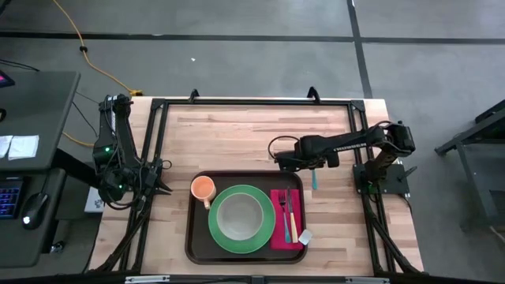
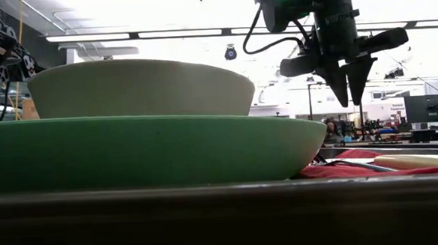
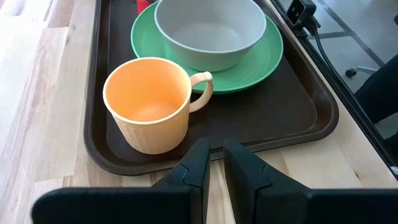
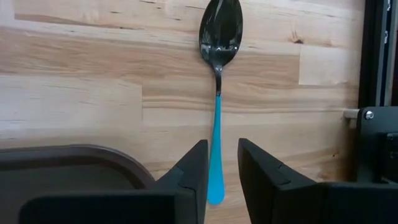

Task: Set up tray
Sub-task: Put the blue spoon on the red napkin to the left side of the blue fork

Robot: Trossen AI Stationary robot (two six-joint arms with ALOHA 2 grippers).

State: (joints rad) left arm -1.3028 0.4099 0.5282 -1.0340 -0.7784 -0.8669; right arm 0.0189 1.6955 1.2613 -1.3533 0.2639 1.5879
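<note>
We see a light wood table point(image 1: 237, 134) with a black frame point(image 1: 252, 102) round its edge, on grey floor point(image 1: 237, 47) crossed by a dark line, with a yellow cable point(image 1: 95, 59) at far left. A dark desk point(image 1: 35, 150) sits left of the table. The tray point(image 1: 197, 237) lies at the table's near middle, holding a green plate point(image 1: 268, 237) with a pale bowl point(image 1: 241, 214) on it, an orange cup point(image 1: 203, 188) at the tray's far left corner and a red napkin point(image 1: 288, 237) on its right side with a fork point(image 1: 284, 213) on it. A blue-handled spoon point(image 4: 216, 124) lies on bare wood just off the tray's far right corner. Right gripper point(image 4: 222, 174) hangs over the spoon handle, fingers a narrow gap apart, gripping nothing. Left gripper point(image 3: 215, 163) sits by the tray's left edge near the cup, fingers close together with a slim gap, empty. Low view: bright ceiling strip lights point(image 2: 162, 34), lab clutter and a monitor point(image 2: 428, 108) far behind.
</note>
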